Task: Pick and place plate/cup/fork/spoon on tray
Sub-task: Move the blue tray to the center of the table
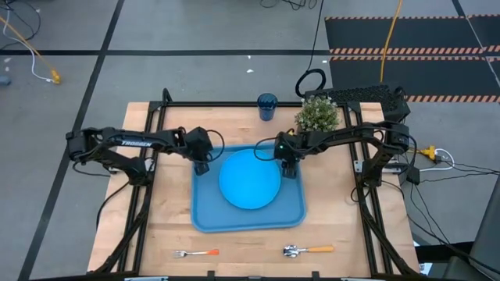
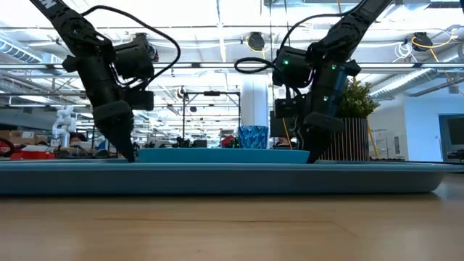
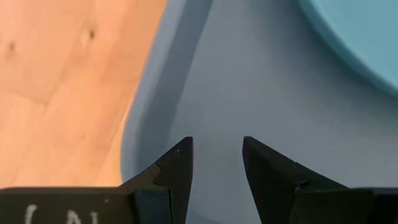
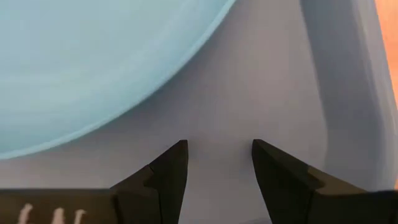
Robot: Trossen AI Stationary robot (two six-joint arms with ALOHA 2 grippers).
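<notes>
Grey floor (image 1: 195, 31) with black tape lines; bright ceiling lights (image 2: 217, 14) over cluttered workshop.

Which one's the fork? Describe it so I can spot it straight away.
Start at the large rectangular light-blue plastic tray mid-table, then look to the bare wood at the table's near edge. The small fork with silver tines and a thin orange handle lies toward the left; the orange-handled spoon, further right, has a rounded bowl instead.

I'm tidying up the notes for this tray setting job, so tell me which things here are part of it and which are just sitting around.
Part of the job:
plate, already lying in the tray
cup, at the table's far edge
fork and spoon, on the wood near the front edge
left gripper and right gripper, both open and empty over the tray

Just sitting around:
potted plant
</notes>
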